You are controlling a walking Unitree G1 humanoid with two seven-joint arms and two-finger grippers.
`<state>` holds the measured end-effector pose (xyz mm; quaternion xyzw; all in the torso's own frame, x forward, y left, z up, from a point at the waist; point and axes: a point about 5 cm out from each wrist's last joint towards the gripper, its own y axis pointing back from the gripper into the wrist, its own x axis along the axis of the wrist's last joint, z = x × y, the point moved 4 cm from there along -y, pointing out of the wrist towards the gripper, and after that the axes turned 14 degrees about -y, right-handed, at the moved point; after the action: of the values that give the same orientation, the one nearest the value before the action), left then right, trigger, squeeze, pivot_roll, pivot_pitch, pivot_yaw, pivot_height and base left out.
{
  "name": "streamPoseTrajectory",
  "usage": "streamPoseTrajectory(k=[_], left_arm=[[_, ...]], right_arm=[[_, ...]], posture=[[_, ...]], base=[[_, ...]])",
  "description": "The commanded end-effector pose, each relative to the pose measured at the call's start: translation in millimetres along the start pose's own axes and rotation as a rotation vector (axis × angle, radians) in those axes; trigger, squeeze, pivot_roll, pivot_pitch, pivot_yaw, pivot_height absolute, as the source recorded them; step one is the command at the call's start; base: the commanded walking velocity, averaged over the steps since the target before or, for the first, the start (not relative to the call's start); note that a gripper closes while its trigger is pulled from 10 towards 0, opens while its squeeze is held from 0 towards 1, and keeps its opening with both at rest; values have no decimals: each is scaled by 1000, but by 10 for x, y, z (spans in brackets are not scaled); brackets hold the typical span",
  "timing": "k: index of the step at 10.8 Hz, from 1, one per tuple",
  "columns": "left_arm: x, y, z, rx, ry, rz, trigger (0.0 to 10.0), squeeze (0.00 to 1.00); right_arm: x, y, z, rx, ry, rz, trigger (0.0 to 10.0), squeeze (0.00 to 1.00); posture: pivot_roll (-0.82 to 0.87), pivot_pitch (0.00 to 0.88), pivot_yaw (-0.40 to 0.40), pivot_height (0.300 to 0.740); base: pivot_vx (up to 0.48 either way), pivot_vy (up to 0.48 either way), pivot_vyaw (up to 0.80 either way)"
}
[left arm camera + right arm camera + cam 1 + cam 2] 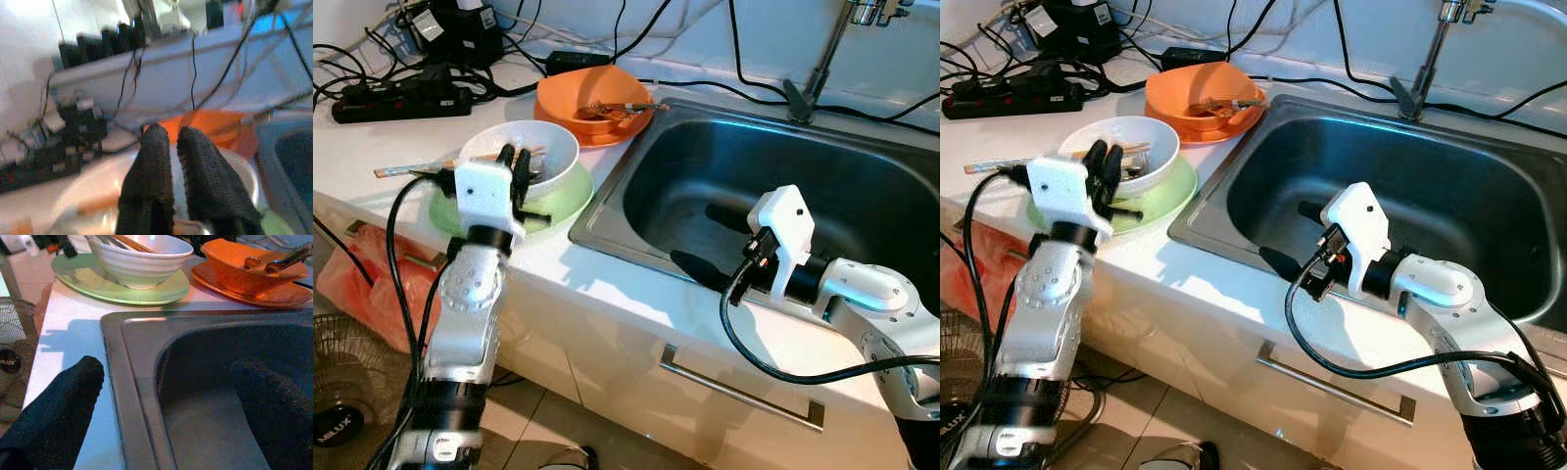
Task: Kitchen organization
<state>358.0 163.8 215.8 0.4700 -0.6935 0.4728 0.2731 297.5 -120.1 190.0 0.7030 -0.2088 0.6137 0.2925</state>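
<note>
A white bowl (540, 143) holding chopsticks (409, 167) stands on a light green plate (566, 199) near the counter's front edge. Behind it an orange bowl (590, 96) with cutlery inside rests on an orange plate. My left gripper (514, 157) hovers at the white bowl's near rim, its fingers (149, 181) slightly apart with nothing between them. The steel sink (822, 186) lies to the right. My right gripper (712, 243) is open at the sink's front left corner, one finger (61, 413) over the rim, the other (279, 406) inside the basin.
A faucet (824, 54) rises behind the sink. A black power strip (399, 99) and tangled cables crowd the back left of the counter. Below are a drawer handle (736, 391), an orange bag (354, 284) and a floor fan (337, 397).
</note>
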Motion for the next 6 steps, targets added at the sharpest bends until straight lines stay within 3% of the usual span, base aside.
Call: streamPoseTrajectory(k=[1, 6], left_arm=[[-45, 14, 38, -16, -20, -19, 0, 0], [248, -124, 100, -49, 25, 65, 0, 0]], right_arm=[[18, -4, 10, -1, 9, 6, 10000, 0], [42, -14, 67, -27, 27, 14, 10000, 0]], posture=[[17, 78, 47, 740], [14, 80, 45, 740]], base=[[0, 0, 0], [0, 0, 0]])
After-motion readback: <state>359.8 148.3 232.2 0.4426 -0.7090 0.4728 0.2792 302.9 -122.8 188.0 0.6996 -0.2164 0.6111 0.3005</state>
